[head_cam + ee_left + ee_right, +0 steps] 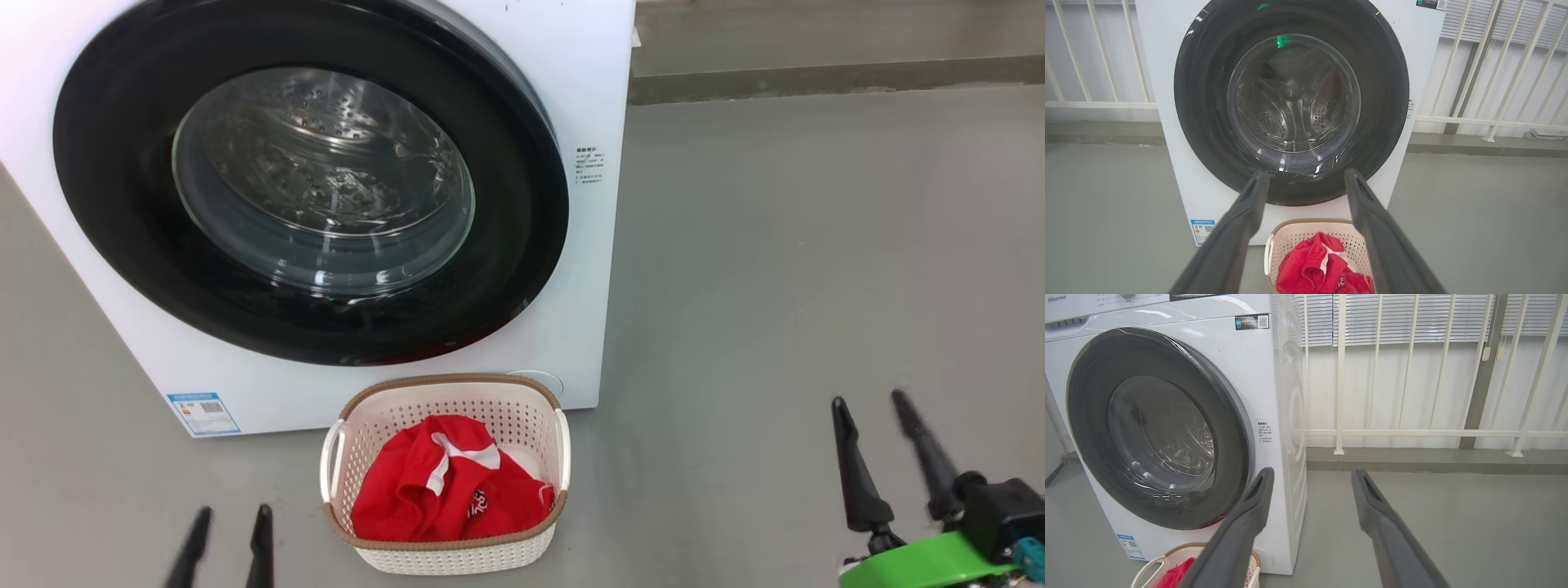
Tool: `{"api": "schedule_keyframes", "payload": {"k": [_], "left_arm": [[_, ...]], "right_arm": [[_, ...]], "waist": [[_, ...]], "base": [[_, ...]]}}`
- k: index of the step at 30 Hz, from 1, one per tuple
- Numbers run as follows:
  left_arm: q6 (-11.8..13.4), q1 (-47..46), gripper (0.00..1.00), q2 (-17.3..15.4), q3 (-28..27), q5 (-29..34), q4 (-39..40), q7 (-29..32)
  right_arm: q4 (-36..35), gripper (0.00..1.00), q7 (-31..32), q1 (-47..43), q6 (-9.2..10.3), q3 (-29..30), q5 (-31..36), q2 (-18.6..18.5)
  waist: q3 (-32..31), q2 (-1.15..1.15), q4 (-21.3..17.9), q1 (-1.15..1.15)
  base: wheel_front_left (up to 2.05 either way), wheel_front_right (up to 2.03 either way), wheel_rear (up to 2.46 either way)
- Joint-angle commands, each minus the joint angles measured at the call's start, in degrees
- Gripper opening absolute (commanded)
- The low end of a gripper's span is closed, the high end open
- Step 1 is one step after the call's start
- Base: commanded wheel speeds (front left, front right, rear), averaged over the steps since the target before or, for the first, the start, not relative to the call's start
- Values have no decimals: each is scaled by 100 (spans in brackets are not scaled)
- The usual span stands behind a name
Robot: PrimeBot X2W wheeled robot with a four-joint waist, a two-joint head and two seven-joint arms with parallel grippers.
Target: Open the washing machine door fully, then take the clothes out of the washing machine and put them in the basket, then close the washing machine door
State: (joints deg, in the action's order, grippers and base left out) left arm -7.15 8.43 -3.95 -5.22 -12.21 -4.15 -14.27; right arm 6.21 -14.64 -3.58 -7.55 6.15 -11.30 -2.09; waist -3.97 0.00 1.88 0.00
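Note:
The white washing machine (pixel 588 98) stands ahead with its round black-rimmed door (pixel 310 196) lying flat against the front, steel drum visible through the glass. On the floor before it sits the cream basket (pixel 445 478) holding the red clothes (pixel 449 486) with white trim. My left gripper (pixel 230 516) is low at the left of the basket, open and empty. My right gripper (pixel 869 402) is well to the right over bare floor, also open and empty. The left wrist view looks over the basket (pixel 1306 232) and clothes (pixel 1323 265) at the door (pixel 1290 98).
Grey floor (pixel 775 269) spreads to the right of the machine. A low concrete kerb (pixel 816 77) runs behind it. White railing bars (pixel 1412 433) and a blind-covered wall stand beyond the kerb.

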Motion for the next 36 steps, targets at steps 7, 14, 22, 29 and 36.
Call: {"api": "schedule_keyframes", "payload": {"k": [7, 14, 22, 29, 36], "left_arm": [[5, 13, 0, 162, 56, -18, -515, 45], [3, -68, 0, 159, 40, -464, -539, 164], [1, -163, 0, 156, 31, -975, -570, 292], [-2, -246, 0, 153, 22, -1421, -597, 404], [-4, -329, 0, 150, 12, -1869, -624, 518]], "right_arm": [[539, 0, 8, -241, 0, -4, -16, 126], [551, 0, 134, -175, 0, 5, -467, 114], [567, 0, 263, -96, 1, 3, -985, 101], [581, 0, 380, -28, 1, 4, -1436, 90], [594, 0, 498, 41, 2, 6, -1889, 78]], "waist": [[1, 0, 0, 0], [10, 0, -11, 13], [50, 0, -23, 0], [74, 0, -33, 0], [97, 0, -44, 0]], "base": [[0, 0, 0], [0, 0, 0], [0, 0, 0], [0, 0, 0], [0, 0, 0]]}}
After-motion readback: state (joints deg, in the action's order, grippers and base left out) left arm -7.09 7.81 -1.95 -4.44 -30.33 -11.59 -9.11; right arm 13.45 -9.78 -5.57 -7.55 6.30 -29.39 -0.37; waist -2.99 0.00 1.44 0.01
